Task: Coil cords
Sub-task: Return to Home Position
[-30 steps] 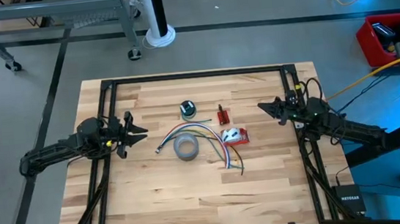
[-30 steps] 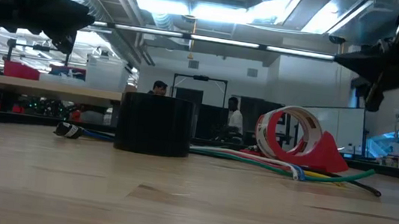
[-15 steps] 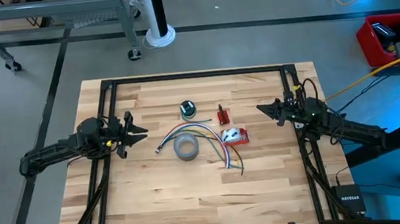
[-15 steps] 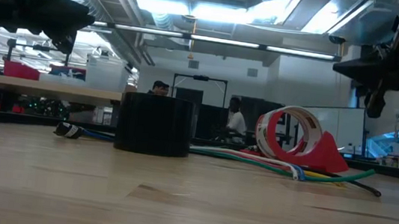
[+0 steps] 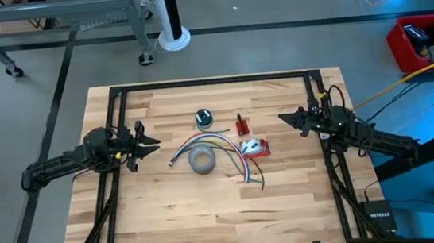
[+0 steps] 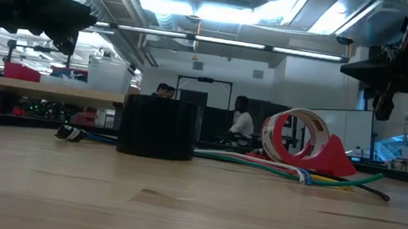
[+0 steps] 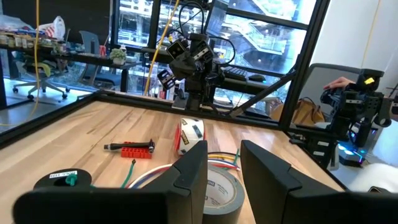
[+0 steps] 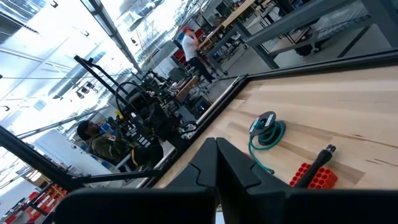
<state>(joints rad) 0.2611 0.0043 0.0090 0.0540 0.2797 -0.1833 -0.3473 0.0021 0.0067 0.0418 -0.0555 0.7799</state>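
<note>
A small cord (image 5: 204,119) lies wound into a ring on the table, far of centre; it is green and dark (image 8: 267,127), flat on its side, with a green tail trailing from it. My left gripper (image 5: 154,146) hovers over the table's left part, pointing level toward the middle. It is open with nothing between its fingers (image 7: 224,158). My right gripper (image 5: 282,117) hovers over the right part, pointing level toward the middle, shut on nothing (image 8: 216,146). Both are well clear of the cord.
A grey tape roll (image 5: 202,160) stands at the centre. A bundle of coloured wires (image 5: 223,146) curves around it. A red-and-white tape dispenser (image 5: 254,147) and a red tool (image 5: 241,125) lie to its right. People show in the room beyond.
</note>
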